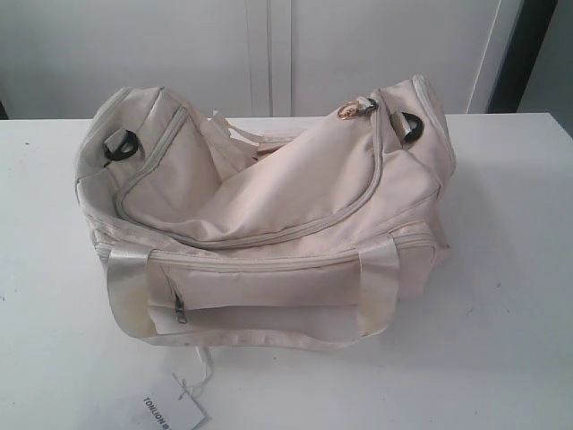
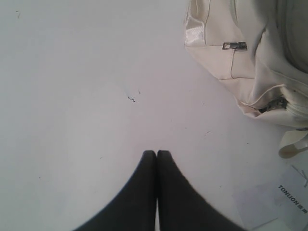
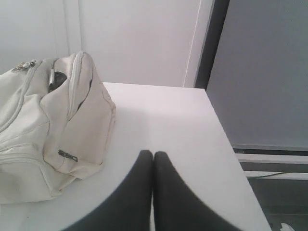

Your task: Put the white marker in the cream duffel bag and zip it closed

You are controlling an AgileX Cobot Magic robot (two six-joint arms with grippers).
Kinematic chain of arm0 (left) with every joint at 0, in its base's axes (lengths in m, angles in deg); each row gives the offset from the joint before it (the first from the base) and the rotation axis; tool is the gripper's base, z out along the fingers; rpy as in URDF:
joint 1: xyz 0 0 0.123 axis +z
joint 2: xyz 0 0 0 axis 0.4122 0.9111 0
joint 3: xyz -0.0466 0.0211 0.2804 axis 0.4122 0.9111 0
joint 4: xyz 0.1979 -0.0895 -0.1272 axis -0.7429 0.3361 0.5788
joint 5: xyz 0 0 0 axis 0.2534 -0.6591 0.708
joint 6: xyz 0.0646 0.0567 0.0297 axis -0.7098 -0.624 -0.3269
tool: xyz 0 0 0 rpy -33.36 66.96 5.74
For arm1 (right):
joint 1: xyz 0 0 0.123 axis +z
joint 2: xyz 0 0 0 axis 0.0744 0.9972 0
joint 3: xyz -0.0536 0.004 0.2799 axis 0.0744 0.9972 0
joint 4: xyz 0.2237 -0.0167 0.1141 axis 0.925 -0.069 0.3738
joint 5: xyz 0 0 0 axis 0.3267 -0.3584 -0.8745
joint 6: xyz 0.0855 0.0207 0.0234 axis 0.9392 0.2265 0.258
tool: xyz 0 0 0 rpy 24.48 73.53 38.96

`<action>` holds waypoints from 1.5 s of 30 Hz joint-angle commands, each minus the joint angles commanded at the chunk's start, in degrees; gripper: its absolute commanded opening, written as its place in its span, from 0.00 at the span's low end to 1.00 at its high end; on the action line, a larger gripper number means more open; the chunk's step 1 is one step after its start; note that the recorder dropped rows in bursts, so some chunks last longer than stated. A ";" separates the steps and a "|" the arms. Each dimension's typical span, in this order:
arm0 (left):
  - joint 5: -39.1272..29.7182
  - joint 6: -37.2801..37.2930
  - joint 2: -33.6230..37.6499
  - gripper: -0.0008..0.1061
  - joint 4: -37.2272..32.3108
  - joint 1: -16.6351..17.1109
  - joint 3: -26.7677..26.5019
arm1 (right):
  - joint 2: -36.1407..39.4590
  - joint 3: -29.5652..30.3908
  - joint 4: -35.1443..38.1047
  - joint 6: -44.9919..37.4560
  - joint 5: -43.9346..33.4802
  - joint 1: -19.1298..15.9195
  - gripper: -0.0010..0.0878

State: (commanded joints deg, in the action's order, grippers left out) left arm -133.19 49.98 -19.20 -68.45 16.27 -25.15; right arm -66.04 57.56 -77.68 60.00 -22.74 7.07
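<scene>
One word readable: "TONLION", black capitals, on white hang tag (image 1: 170, 410), print running slantwise. Tag flat on table (image 1: 501, 340), at 7 o'clock off cream duffel bag (image 1: 295, 188). Left wrist view catches same white hang tag (image 2: 288, 198) and same word. Small dark mark after it, too tiny to read.

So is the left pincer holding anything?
No, the left pincer is shut, its two black fingers pressed together with nothing between them, above the white table.
</scene>
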 joint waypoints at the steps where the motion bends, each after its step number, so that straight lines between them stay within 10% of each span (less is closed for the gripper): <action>1: 0.00 0.00 0.00 0.01 0.00 0.00 0.00 | -0.51 1.00 0.00 0.00 0.79 0.00 0.01; 28: 0.00 0.00 0.00 0.01 0.00 0.00 0.00 | -5.31 28.22 1.59 0.00 18.37 0.00 0.01; 45: 0.00 0.00 0.00 0.01 0.00 0.00 0.00 | -5.31 30.74 1.59 0.00 20.95 0.00 0.01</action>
State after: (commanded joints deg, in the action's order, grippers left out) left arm -133.19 49.98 -19.20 -68.45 16.27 -25.15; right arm -71.34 88.30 -76.08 60.00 -1.79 7.07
